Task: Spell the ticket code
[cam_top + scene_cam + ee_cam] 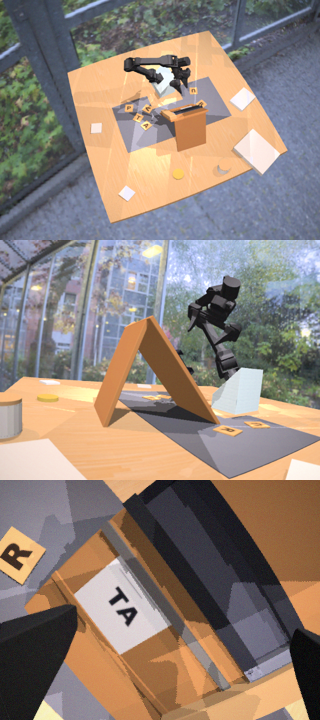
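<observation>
The board (191, 134) (120, 369) stands as a tent. Its ticket (102, 595) reads TA in the wrist view. The dark letter rail (188, 110) (200, 565) shows no letter tile. A T tile (138, 117) and an A tile (146, 125) lie on the grey mat (131, 142) (232, 459), left of the board in the top view. The P tile (128, 107) and an N-like tile (147, 108) lie near them. The U tile (193, 90) (256, 424) and R tile (201, 104) (227, 430) (21, 555) lie at the other end. My gripper (184, 91) (202, 337) is open and empty, above and behind the board.
A pale wooden block (169, 114) sits at the rail's left end. A pale angular block (165, 83) (245, 392) stands by the arm's base. A yellow disc (178, 173) (47, 397), a round can (224, 166) (9, 418) and several white slabs, one a large slab (255, 151), lie around.
</observation>
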`<state>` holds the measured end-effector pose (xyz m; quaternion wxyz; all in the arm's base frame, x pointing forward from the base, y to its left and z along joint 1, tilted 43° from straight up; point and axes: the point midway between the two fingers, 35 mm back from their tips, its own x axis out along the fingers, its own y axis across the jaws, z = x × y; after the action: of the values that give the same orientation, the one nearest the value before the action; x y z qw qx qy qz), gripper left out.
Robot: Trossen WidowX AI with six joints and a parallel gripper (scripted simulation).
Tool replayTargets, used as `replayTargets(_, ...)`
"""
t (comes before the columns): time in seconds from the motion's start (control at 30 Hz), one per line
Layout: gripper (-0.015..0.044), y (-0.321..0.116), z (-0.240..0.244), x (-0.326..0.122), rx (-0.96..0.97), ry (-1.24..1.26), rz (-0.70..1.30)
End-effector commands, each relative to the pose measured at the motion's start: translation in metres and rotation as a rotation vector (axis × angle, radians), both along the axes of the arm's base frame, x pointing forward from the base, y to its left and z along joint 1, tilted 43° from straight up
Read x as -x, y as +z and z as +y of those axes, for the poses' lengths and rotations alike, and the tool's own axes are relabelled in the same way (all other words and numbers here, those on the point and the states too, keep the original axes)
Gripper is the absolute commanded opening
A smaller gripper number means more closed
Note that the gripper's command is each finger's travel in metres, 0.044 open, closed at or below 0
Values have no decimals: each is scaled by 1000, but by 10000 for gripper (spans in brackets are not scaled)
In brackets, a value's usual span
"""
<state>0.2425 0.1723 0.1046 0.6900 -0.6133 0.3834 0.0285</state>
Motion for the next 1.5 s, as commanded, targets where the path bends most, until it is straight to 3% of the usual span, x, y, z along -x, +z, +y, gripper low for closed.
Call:
replayTargets(0.0, 440, 66, 8, -4, 185, 349, 270)
replayTargets(0.17, 440, 89, 7, -2, 261, 499, 346)
replayTargets(0.8, 440, 89, 7, -2, 261, 499, 346)
replayTargets(0.97, 440, 74, 35, 3, 259, 499, 345)
replayTargets(1.3, 440, 74, 35, 3, 259, 499, 345)
replayTargets(1.43, 340, 79, 20, -10, 271, 481, 356)
replayTargets(1.47, 340, 81, 11, -17, 278, 471, 361)
